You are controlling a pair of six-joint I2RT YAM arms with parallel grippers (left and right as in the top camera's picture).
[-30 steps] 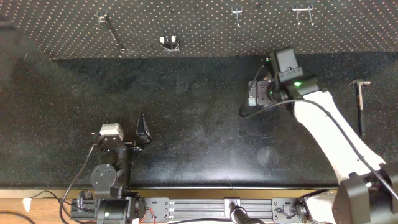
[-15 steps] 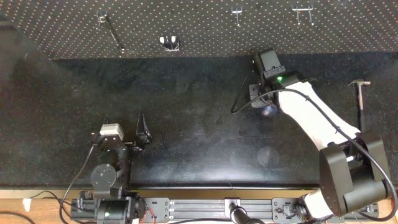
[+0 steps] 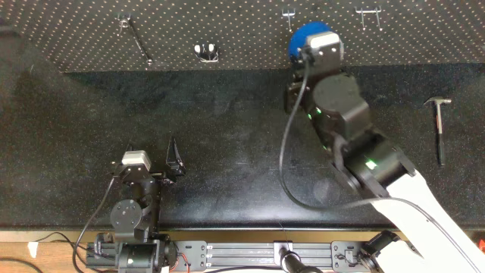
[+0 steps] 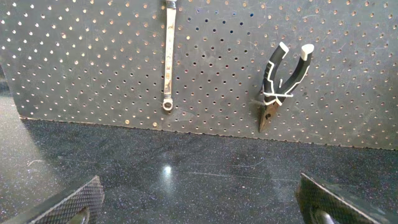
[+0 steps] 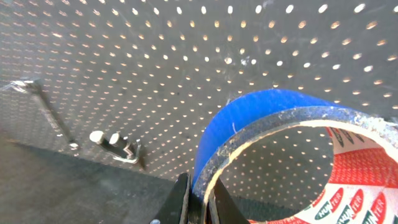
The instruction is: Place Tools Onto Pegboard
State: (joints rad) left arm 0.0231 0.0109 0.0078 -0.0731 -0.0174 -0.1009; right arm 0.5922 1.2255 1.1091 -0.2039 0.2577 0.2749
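My right gripper [image 3: 302,53] is raised in front of the pegboard [image 3: 242,30], shut on the wall of a blue tape roll [image 3: 305,38]. In the right wrist view the tape roll [image 5: 273,115] stands upright between my fingers [image 5: 184,198], close to the board. A bare hook [image 3: 288,15] sits just above and left of the roll, a double hook [image 3: 369,15] further right. A wrench [image 3: 136,38] and pliers [image 3: 206,51] hang on the board. A hammer [image 3: 438,125] lies on the table at the right. My left gripper [image 3: 173,158] rests open near its base, facing the wrench [image 4: 168,56] and pliers [image 4: 283,81].
The black table [image 3: 227,129] stretches between the arms and the board. The right arm's cable [image 3: 284,144] loops over the middle of the table. Wrench [image 5: 53,112] and pliers [image 5: 118,143] show off to one side in the right wrist view.
The right arm rose from the table and swung up to the pegboard, carrying the blue tape roll toward the bare hook. The left arm stayed still.
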